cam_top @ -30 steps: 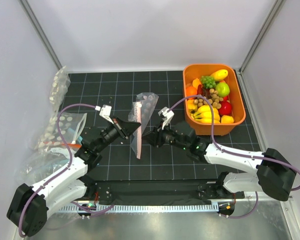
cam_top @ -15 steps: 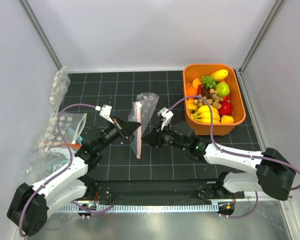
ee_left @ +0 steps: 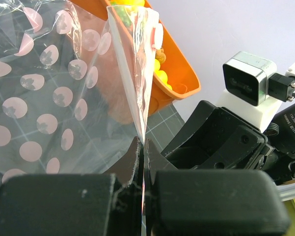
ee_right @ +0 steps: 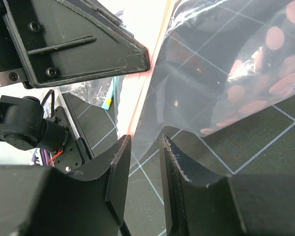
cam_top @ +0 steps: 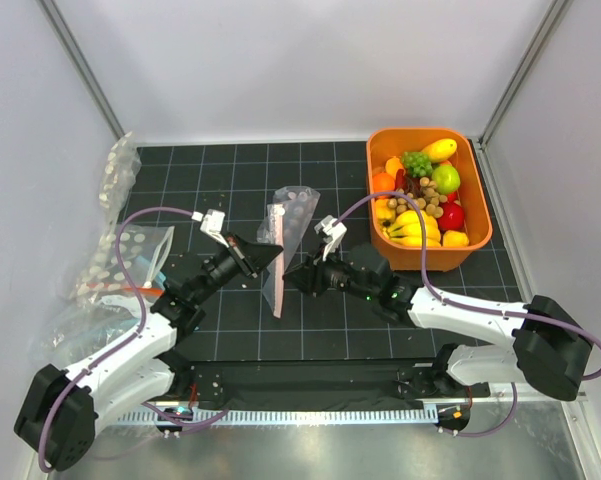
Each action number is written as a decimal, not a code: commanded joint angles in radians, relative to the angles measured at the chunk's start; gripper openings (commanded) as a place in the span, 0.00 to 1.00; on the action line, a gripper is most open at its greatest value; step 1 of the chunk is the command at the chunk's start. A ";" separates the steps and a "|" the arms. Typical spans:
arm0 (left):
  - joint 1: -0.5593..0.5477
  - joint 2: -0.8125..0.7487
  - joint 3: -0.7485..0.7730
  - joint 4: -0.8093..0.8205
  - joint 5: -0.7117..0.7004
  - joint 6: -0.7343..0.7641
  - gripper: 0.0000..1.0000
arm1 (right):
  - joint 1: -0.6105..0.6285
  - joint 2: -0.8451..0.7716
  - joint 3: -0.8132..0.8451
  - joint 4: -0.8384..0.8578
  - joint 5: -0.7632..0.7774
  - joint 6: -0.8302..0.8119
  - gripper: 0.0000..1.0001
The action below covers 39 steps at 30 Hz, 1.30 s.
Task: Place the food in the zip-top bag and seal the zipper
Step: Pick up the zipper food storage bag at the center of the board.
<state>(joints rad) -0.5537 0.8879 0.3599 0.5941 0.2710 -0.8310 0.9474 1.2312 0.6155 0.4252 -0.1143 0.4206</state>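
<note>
The zip-top bag (cam_top: 298, 215) hangs upright at the middle of the mat, clear with pale pink dots. Its pink zipper strip (cam_top: 277, 270) runs down the near edge. My left gripper (cam_top: 276, 257) is shut on that rim, and the left wrist view shows the film (ee_left: 49, 98) pinched between its closed jaws (ee_left: 143, 147). My right gripper (cam_top: 292, 272) is open just right of the rim. In the right wrist view its fingers (ee_right: 142, 147) straddle the bag's lower edge (ee_right: 226, 73) beside the strip (ee_right: 142, 98). The food (cam_top: 412, 225) lies in the orange tub (cam_top: 480, 215).
Several other clear bags with bold white dots (cam_top: 120, 260) lie at the mat's left edge, one more against the wall (cam_top: 118, 175). The orange tub stands at the back right, also visible in the left wrist view (ee_left: 179, 73). White walls enclose the mat.
My right gripper has not moved. The left gripper and the bag have stayed still.
</note>
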 commanded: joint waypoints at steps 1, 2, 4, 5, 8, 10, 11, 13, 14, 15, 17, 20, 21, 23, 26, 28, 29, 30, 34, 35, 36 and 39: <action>0.005 0.000 0.001 0.065 0.008 -0.005 0.00 | 0.005 0.010 0.047 0.035 0.013 -0.014 0.36; 0.005 0.000 -0.002 0.075 0.010 -0.006 0.00 | 0.008 0.011 0.049 0.035 0.013 -0.014 0.37; 0.005 0.008 -0.003 0.078 0.008 -0.010 0.00 | 0.010 0.016 0.050 0.035 0.015 -0.016 0.36; 0.005 0.011 -0.003 0.084 0.016 -0.014 0.00 | 0.010 0.017 0.052 0.035 0.016 -0.016 0.37; 0.005 0.020 -0.003 0.099 0.031 -0.025 0.00 | 0.011 0.024 0.052 0.035 0.018 -0.017 0.36; 0.005 0.022 -0.004 0.105 0.034 -0.028 0.00 | 0.014 0.025 0.052 0.038 0.016 -0.019 0.36; 0.005 0.023 -0.007 0.111 0.034 -0.030 0.00 | 0.014 0.025 0.052 0.040 0.015 -0.020 0.36; 0.005 0.028 -0.018 0.119 0.025 -0.040 0.00 | 0.016 0.022 0.050 0.047 0.013 -0.019 0.36; 0.005 0.034 -0.024 0.134 0.019 -0.045 0.00 | 0.017 0.022 0.050 0.046 0.015 -0.020 0.36; 0.005 0.036 -0.027 0.145 0.016 -0.055 0.01 | 0.017 0.019 0.050 0.044 0.016 -0.022 0.36; 0.005 0.045 -0.029 0.157 0.020 -0.063 0.01 | 0.017 0.021 0.050 0.044 0.021 -0.023 0.36; 0.005 0.049 -0.025 0.164 0.033 -0.068 0.00 | 0.019 0.021 0.052 0.041 0.025 -0.022 0.35; 0.005 0.046 -0.024 0.164 0.033 -0.069 0.01 | 0.019 0.021 0.052 0.040 0.028 -0.022 0.33; 0.005 0.043 -0.026 0.164 0.028 -0.072 0.00 | 0.019 0.019 0.050 0.037 0.036 -0.020 0.32; 0.005 0.022 -0.029 0.153 0.020 -0.072 0.00 | 0.019 0.014 0.044 0.040 0.042 -0.017 0.31; 0.005 0.008 -0.030 0.141 0.011 -0.068 0.00 | 0.019 0.011 0.041 0.050 0.035 -0.019 0.29; 0.005 0.003 -0.030 0.136 0.007 -0.068 0.00 | 0.019 0.010 0.038 0.056 0.027 -0.020 0.26; 0.005 0.002 -0.030 0.133 0.005 -0.066 0.00 | 0.019 0.008 0.033 0.070 0.009 -0.019 0.24; 0.005 0.006 -0.030 0.133 0.007 -0.069 0.00 | 0.019 0.010 0.035 0.080 -0.018 -0.022 0.19; 0.005 0.009 -0.030 0.136 0.011 -0.074 0.01 | 0.019 0.011 0.035 0.080 -0.018 -0.022 0.19; 0.005 0.014 -0.030 0.139 0.013 -0.076 0.01 | 0.017 0.013 0.036 0.078 -0.016 -0.023 0.18; 0.005 0.025 -0.030 0.154 0.028 -0.088 0.01 | 0.019 0.014 0.039 0.072 -0.015 -0.023 0.18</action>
<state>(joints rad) -0.5537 0.9073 0.3340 0.6918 0.2882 -0.9070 0.9604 1.2575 0.6285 0.4412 -0.1181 0.4160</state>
